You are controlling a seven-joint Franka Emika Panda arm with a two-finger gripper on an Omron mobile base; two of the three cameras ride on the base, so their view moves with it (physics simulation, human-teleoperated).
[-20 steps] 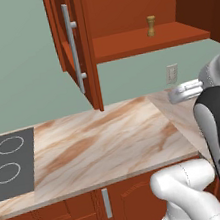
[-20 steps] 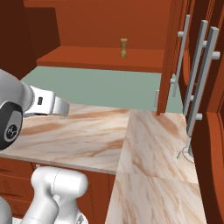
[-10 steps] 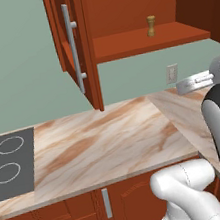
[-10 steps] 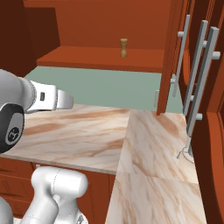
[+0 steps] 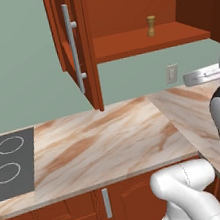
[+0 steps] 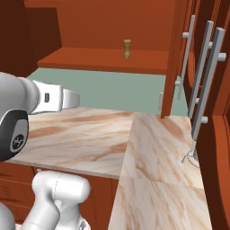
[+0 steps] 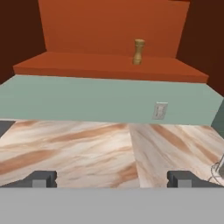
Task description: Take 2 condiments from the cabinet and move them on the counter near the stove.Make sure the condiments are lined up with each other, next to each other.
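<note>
While your claw (image 7: 111, 179) stands with its two tips wide apart and nothing between them, it has lifted and swung forward over the last second: in the right base view the white wrist now sits higher against the green wall (image 6: 112, 92), and in the left base view it has drifted right. That reads as the start of a reach toward the open cabinet (image 5: 130, 7), not yet a grasp; the claw is well below the shelf and well apart from anything on it.

Looking outward, you have the wooden shaker (image 7: 138, 51) standing upright on the cabinet shelf (image 7: 109, 68), right of centre in the hand view. The yellow squeeze bottle I cannot find on the shelf as shown; it may be hidden by the cabinet side, so check before committing.

Below, the marble worktop (image 5: 107, 143) carries neither condiment, so both moves are ahead of you. The stove (image 5: 9, 162) lies at the worktop's far left, well apart from the cabinet shelf. The open door with its silver bar handle (image 5: 73, 47) hangs between shelf and stove. A wall outlet (image 7: 160, 110) sits under the shelf.
</note>
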